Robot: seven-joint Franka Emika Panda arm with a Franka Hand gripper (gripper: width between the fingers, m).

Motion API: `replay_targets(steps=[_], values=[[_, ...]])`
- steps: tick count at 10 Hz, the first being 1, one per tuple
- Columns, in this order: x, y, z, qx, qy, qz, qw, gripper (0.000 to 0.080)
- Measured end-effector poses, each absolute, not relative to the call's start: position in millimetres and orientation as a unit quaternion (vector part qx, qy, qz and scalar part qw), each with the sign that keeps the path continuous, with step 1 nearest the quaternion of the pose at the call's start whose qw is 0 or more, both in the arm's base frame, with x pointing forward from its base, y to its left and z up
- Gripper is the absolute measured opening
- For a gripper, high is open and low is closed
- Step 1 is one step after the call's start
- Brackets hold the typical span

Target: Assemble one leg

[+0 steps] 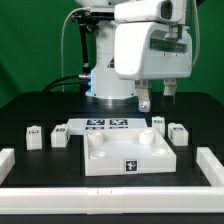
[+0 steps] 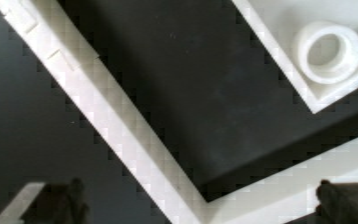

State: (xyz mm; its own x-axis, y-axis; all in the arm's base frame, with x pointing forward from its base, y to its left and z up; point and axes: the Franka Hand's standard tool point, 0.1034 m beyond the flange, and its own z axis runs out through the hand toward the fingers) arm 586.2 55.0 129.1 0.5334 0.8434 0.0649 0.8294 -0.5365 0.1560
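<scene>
Hovering above the table: one gripper, two-finger type, fingers standing apart with nothing between them. In the wrist view the gripper has only table and rail across its gap, so it is entered as empty; the spread is judged a readiness to take a part from above. Item sought: leg, a small white blocky peg with a square tag, four on hand. The nearest leg stands upright below the fingertips, beside a rear corner of the square slab. The second leg stands near it, a little further out from the tool. The third leg and fourth leg stand well apart from the gripper, past the slab's opposite side. No leg shows in the wrist view, so the tool is judged not yet centred over any of them. The legs are upright and spaced apart, probably so the fingers can close on one without touching its neighbour. The slab lies with its sockets upward; one round corner socket is near the tool, open to receive a peg lowered in. The marker board lies flat behind the slab, off to the tool's side. A white rail passes beneath the gripper and bounds the work area, likely to keep parts from sliding off.
</scene>
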Motion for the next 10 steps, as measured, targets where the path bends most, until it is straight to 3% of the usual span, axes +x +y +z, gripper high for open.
replay_targets(steps=[8, 10], values=[[585.6, 54.8, 128.6, 0.874, 0.478, 0.066, 0.053, 0.065], [565.5, 46.4, 117.6, 0.823, 0.564, 0.047, 0.053, 0.065]])
